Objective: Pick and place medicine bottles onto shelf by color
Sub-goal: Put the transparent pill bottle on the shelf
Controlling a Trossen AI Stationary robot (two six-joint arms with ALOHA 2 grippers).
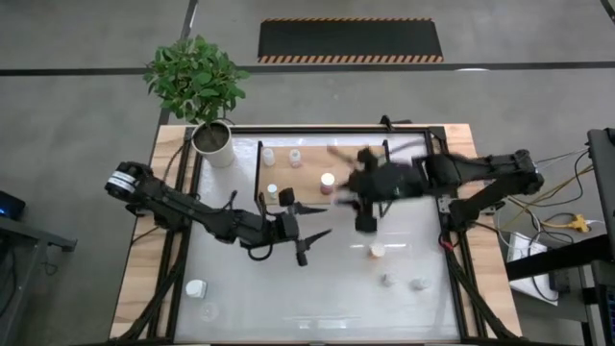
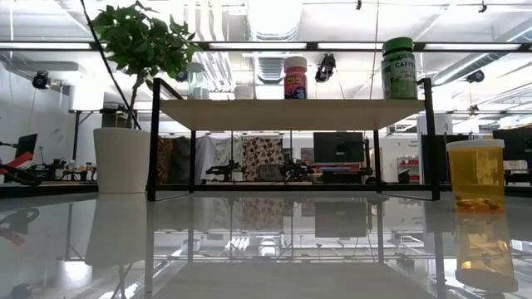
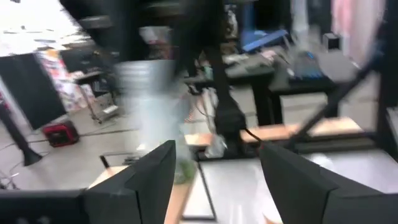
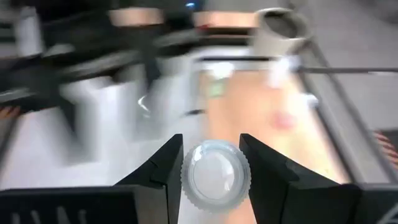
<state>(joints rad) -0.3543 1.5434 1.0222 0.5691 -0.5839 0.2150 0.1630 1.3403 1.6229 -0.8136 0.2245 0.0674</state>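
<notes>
The shelf stands at the table's far side. On it stand a pink-labelled bottle, a green-capped bottle and a clear one. From above, several small bottles show on its left part. An orange bottle stands on the table, and small jars lie near the front right. My right gripper, blurred, is over the shelf and shut on a clear ribbed-cap bottle. My left gripper is open and empty over the table's middle; it also shows in the left wrist view. My right gripper pinches the bottle's round ribbed cap between its two fingers, one on each side of the cap. The wrist view looks down on the cap's top, and the cap hides the bottle's body. Whether the bottle rests on anything, I cannot tell.
A white pot with a green plant stands at the table's far left corner, next to the shelf. Two pale jars sit near the front left. The black frame borders the glossy table top.
</notes>
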